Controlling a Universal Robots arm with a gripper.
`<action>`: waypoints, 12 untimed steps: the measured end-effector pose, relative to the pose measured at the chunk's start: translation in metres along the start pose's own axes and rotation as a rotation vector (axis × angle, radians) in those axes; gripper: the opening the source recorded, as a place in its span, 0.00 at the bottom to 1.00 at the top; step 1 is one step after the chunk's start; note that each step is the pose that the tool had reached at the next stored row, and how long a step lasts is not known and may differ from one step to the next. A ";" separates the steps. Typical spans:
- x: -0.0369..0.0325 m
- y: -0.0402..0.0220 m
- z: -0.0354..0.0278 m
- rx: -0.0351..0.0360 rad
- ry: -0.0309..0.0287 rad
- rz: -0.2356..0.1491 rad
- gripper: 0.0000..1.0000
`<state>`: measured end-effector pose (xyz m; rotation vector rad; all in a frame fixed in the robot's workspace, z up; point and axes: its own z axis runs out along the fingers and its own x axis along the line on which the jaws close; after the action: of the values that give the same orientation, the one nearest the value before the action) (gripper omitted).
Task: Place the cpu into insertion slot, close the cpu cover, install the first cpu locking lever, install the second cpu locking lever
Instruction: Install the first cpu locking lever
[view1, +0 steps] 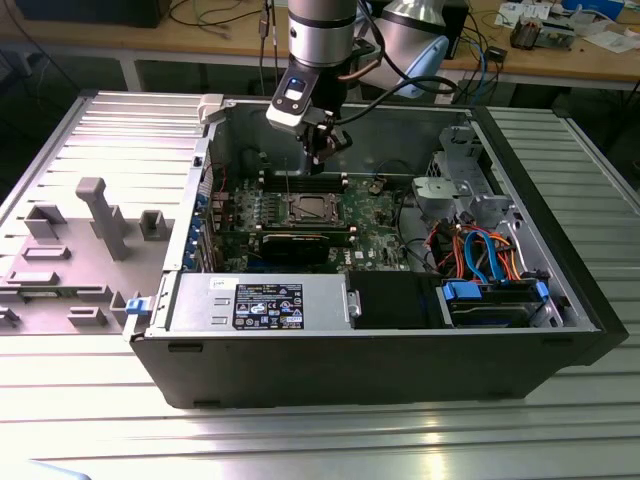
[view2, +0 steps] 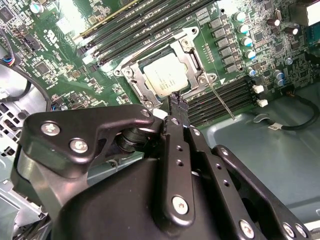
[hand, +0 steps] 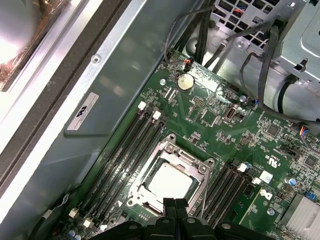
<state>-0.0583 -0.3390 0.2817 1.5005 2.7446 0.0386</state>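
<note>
The cpu (view2: 165, 75) lies flat in the insertion slot (view1: 305, 210) on the green motherboard (hand: 220, 125). The cpu cover (view2: 192, 54) rests down around the chip, whose silver top shows through the window; both wrist views show the cpu (hand: 167, 182) and the cpu cover (hand: 186, 159) this way. A thin locking lever (view2: 221, 101) sticks out at an angle beside the socket and looks unlatched. My gripper (view1: 325, 150) hangs above the slot's far edge; its black fingertips are pressed together with nothing between them, as the gripper (view2: 178, 102) shows up close.
The open computer case (view1: 560, 290) surrounds the board with metal walls. Black memory slots (view2: 220, 102) flank the socket on both sides. Drive cages and bundled cables (view1: 480, 250) fill the exterior view's right. A grey fixture plate (view1: 90, 240) lies outside the case on the exterior view's left.
</note>
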 end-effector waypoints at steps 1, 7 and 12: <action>0.0000 0.0000 0.0000 0.0000 0.0000 0.000 0.11; 0.0000 0.0000 0.0000 0.0000 0.0000 0.000 0.11; 0.0000 0.0000 -0.0003 -0.0001 0.0000 -0.001 0.11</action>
<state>-0.0582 -0.3390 0.2821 1.4995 2.7451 0.0387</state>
